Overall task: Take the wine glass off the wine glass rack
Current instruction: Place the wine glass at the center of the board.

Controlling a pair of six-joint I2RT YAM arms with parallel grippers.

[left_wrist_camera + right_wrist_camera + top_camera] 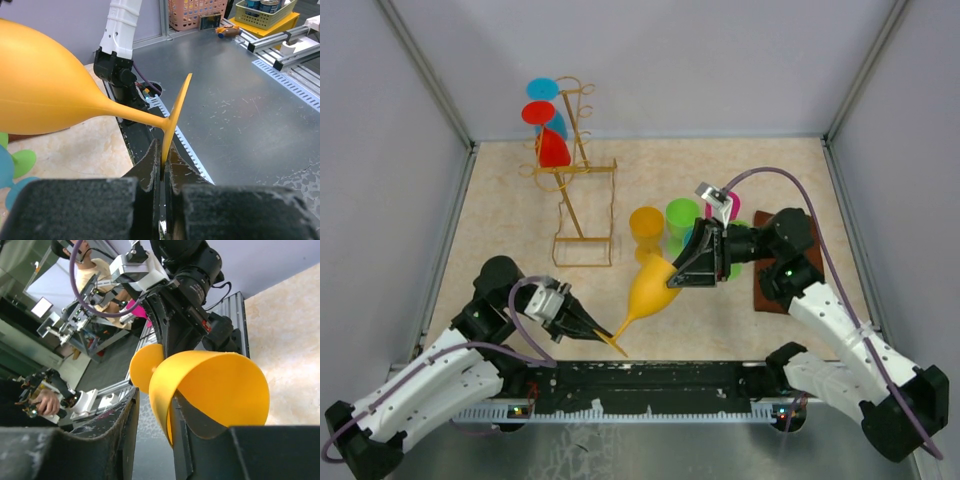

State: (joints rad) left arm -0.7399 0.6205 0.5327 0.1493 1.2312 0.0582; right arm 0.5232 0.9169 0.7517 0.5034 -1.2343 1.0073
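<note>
The golden-yellow wire wine glass rack (582,200) stands at the back left, with a red glass (552,148) and a blue glass (542,90) hanging on it. An orange wine glass (655,285) is off the rack, lying sideways in the air near the front middle. My left gripper (603,335) is shut on the edge of its foot disc, as the left wrist view shows: gripper (164,155), glass (45,90). My right gripper (678,275) is at the bowl's rim. In the right wrist view this gripper (155,400) is open, with one finger inside the glass's (220,385) bowl and the other outside, apart from the wall.
An orange cup (646,222) and a green cup (682,215) stand just behind the held glass. A brown mat (790,270) lies under my right arm at the right. Grey walls close the table's sides and back.
</note>
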